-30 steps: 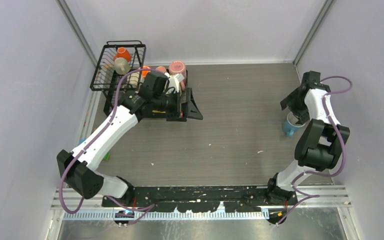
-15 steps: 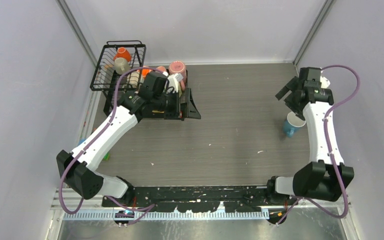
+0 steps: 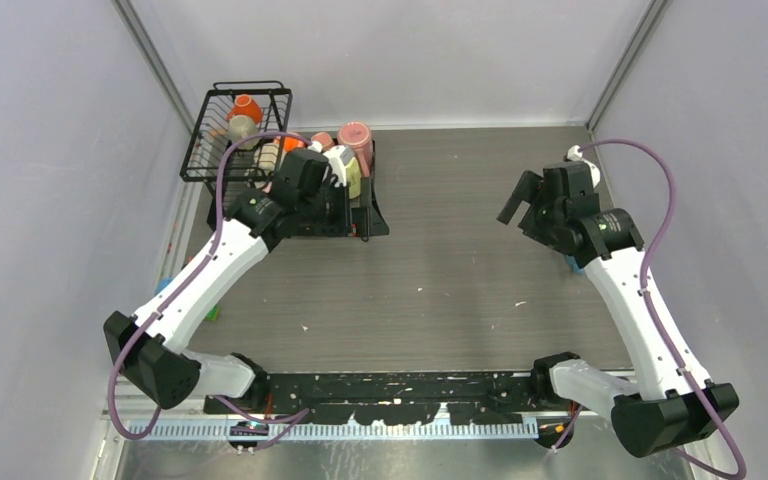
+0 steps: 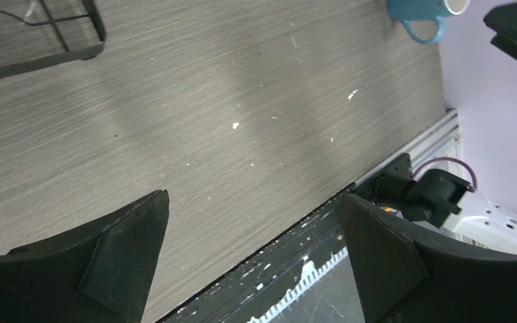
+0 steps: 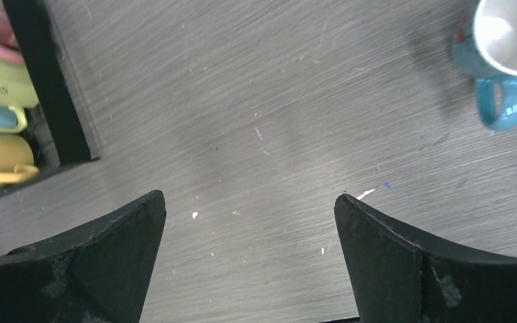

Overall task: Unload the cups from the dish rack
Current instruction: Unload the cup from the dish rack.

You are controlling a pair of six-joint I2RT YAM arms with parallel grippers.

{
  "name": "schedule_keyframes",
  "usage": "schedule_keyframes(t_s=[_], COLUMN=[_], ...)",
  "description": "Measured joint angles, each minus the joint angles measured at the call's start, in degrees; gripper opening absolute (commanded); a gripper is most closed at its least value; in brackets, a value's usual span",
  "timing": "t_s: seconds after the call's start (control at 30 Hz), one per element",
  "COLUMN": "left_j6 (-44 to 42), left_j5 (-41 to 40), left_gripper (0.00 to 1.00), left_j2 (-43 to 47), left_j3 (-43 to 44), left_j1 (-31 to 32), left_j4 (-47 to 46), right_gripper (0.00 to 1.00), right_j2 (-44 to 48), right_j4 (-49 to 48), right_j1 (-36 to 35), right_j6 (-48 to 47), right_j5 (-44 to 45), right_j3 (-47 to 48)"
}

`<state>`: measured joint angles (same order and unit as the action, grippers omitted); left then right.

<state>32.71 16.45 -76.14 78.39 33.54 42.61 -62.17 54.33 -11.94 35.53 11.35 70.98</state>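
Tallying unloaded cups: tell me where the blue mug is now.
The blue mug stands upright on the table, right side, top right in the right wrist view, far from the dish rack.

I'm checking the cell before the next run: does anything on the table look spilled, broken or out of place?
Nothing looks broken or spilled. The blue mug stands upright on the table, apart from the rack. The only oddity is a scatter of small white flecks on the tabletop.
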Motion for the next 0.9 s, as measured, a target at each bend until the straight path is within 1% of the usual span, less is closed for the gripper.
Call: schedule_keyframes(t_s=[0.17, 0.3, 0.47, 0.67, 0.9], left_j6=[-0.5, -0.6, 0.3, 4.2, 10.7], left_j5=[-4.6, -8.9, -18.0, -28.2, -39.7], left_gripper=[1.00, 1.00, 1.00, 1.00, 1.00], left_j2=[0.0, 0.0, -0.4, -3.3, -10.0], left_j3=[-0.6, -0.7, -1.8, -2.5, -2.4], left_j1=[0.0, 0.0, 0.0, 0.1, 0.1], left_j4=[0.2, 0.8, 1.2, 1.4, 0.7], right_gripper=[1.00, 1.00, 1.00, 1.00, 1.00], right_j2=[0.4, 0.6, 0.8, 0.8, 0.8], right_j4=[-0.6, -1.6, -3.1, -4.8, -5.9], right_j1=[-3.5, -4.7, -4.9, -4.9, -4.9], right_j6=[0.6, 0.5, 0.0, -1.2, -1.4], right_j5=[-1.6, -3.1, -4.6, -6.0, -7.6], right_j3=[-2.6, -4.0, -4.5, -4.9, -6.7])
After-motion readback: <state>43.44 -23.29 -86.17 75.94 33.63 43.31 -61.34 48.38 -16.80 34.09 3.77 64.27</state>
